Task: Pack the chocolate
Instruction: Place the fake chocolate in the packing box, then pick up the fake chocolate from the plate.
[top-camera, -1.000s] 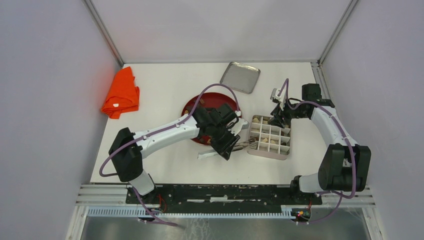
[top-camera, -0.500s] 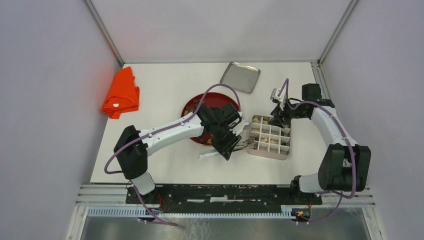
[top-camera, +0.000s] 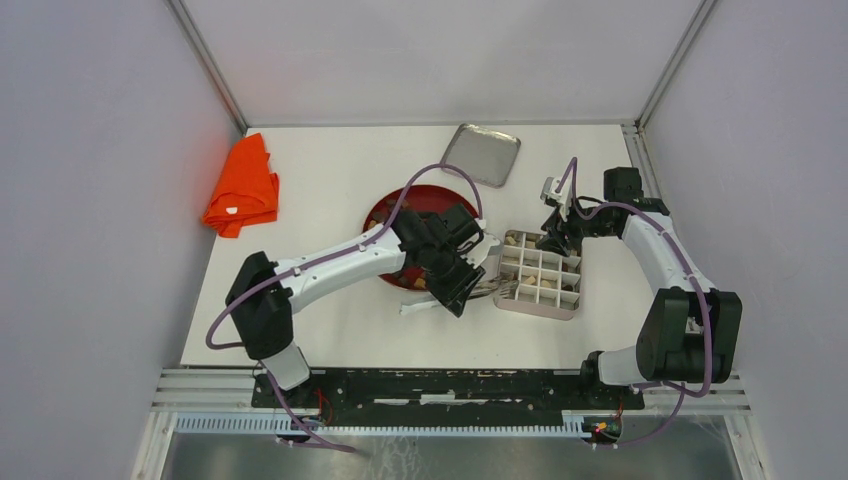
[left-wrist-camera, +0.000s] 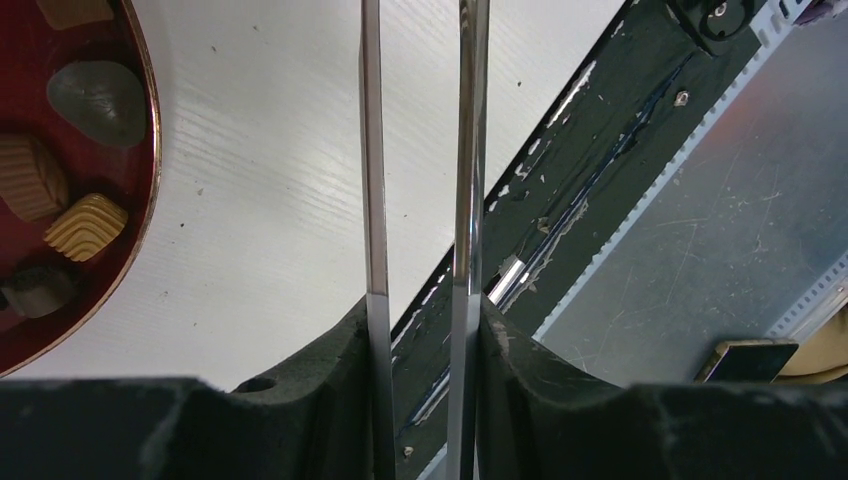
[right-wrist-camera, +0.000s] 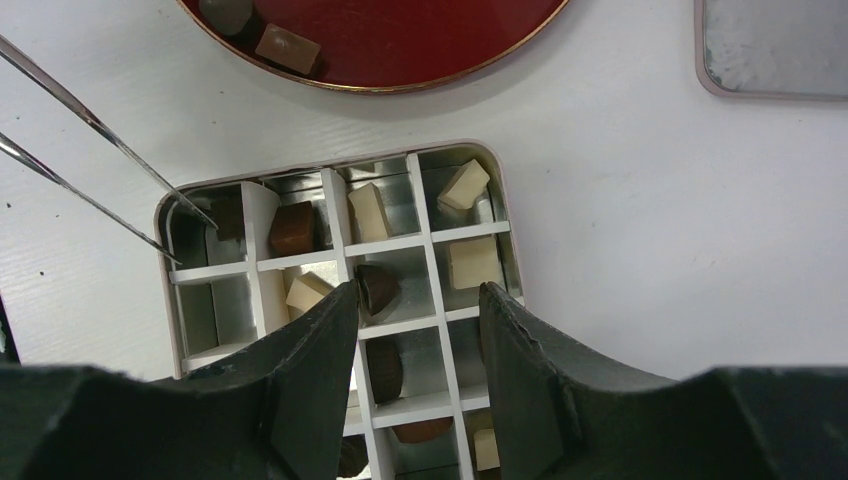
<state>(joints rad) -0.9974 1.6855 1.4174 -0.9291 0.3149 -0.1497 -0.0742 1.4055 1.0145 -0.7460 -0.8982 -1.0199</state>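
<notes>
A white table (top-camera: 320, 180) stands in a booth of pale grey walls (top-camera: 90, 200), with a black rail (top-camera: 440, 385) along its near edge. An orange cloth (top-camera: 243, 187) lies at the far left and a metal lid (top-camera: 481, 154) at the back. A red plate (top-camera: 383, 212) sits mid-table, and a divided box (top-camera: 541, 291) is just to its right. From above, the left gripper (top-camera: 455, 285) reaches across the plate's near side toward the box, and the right gripper (top-camera: 555, 236) hangs over the box's far edge. All the views show the chocolate (right-wrist-camera: 368, 212). The right wrist view has cream, brown and dark pieces spread through the cells, and a brown one on the plate. The left wrist view has tan and dark pieces at the plate's rim. That view also shows the left gripper clamped on tweezers (left-wrist-camera: 372, 200), whose two blades run out apart from each other. Their far ends show in the right wrist view, dipped into a corner cell of the box beside a dark shape. I cannot tell whether they pinch it. The right gripper's fingers (right-wrist-camera: 310, 370) stand apart above the cells, with nothing caught between them.
</notes>
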